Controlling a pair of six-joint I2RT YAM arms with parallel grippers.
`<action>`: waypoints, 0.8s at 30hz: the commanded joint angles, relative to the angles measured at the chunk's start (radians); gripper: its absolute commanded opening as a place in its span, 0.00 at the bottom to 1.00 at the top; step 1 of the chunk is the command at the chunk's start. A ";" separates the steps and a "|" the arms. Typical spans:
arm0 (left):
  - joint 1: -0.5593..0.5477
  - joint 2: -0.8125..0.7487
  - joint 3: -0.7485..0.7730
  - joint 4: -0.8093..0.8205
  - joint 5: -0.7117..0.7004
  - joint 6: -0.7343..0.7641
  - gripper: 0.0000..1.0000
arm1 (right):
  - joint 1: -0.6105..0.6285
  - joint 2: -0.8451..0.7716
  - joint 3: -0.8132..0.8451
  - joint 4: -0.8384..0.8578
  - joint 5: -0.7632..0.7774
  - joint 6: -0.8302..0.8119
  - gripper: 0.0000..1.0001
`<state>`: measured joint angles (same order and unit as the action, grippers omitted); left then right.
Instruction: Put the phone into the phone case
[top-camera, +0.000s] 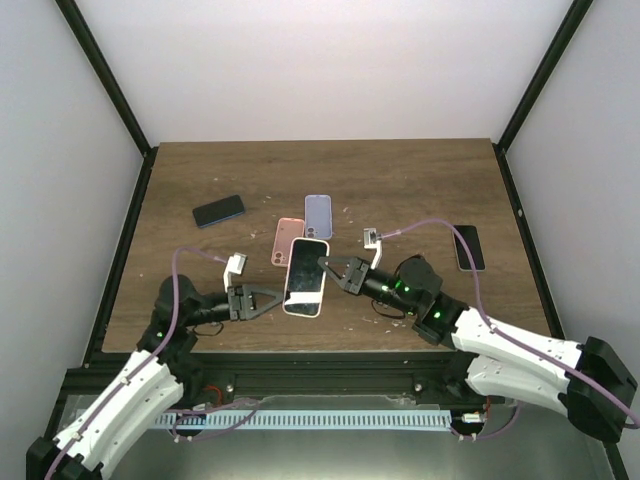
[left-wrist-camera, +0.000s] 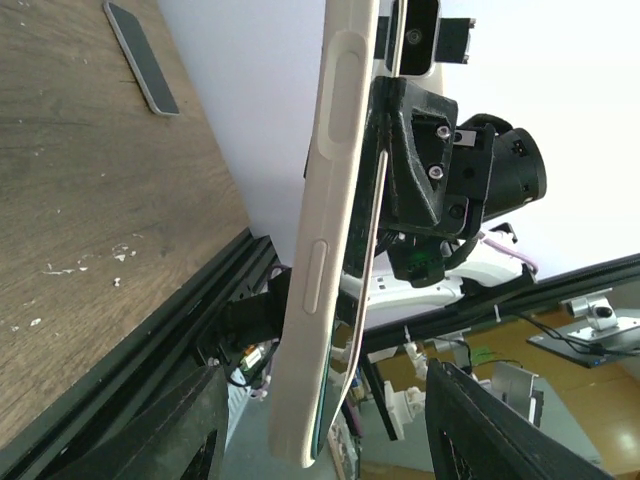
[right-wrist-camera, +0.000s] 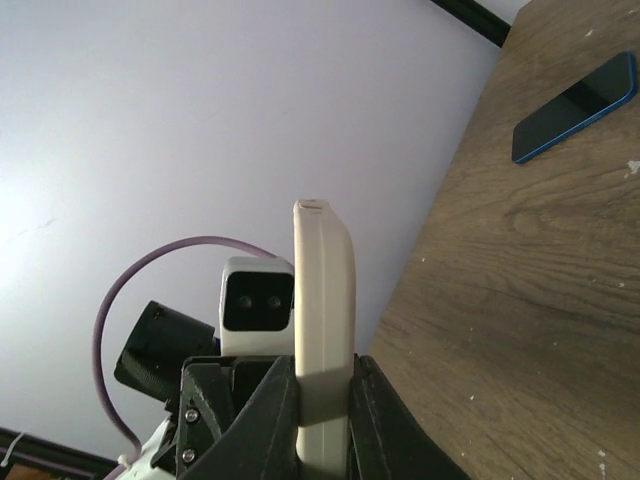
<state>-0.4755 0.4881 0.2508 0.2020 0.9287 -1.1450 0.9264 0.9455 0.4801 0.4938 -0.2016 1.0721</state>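
Note:
A phone with a dark screen in a cream case (top-camera: 305, 277) is held off the table between my two grippers. My right gripper (top-camera: 326, 266) is shut on its right edge; in the right wrist view the jaws (right-wrist-camera: 325, 368) pinch the cream case (right-wrist-camera: 324, 290) edge-on. My left gripper (top-camera: 277, 299) is at the phone's left edge. In the left wrist view its fingers (left-wrist-camera: 190, 430) stand wide apart on either side of the case (left-wrist-camera: 325, 250) without touching it. A thin pale strip bows away from the case's lower end.
On the wooden table (top-camera: 420, 180) lie a blue phone (top-camera: 218, 210), a pink case (top-camera: 287, 241), a lavender case (top-camera: 318, 215) and a dark phone (top-camera: 468, 247) at the right. The blue phone also shows in the right wrist view (right-wrist-camera: 575, 108). The black frame rail runs along the near edge.

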 joint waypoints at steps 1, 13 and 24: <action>0.000 0.023 -0.024 0.073 0.015 -0.006 0.55 | 0.000 -0.001 0.051 0.071 0.066 0.030 0.01; -0.006 0.125 0.000 0.066 0.006 0.056 0.26 | -0.002 0.052 0.054 0.109 0.070 0.059 0.01; -0.006 0.120 0.025 -0.084 -0.023 0.148 0.00 | -0.001 0.039 0.031 0.088 0.075 0.059 0.01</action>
<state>-0.4824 0.6067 0.2558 0.2028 0.9318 -1.0386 0.9253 1.0077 0.4801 0.4934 -0.1490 1.1278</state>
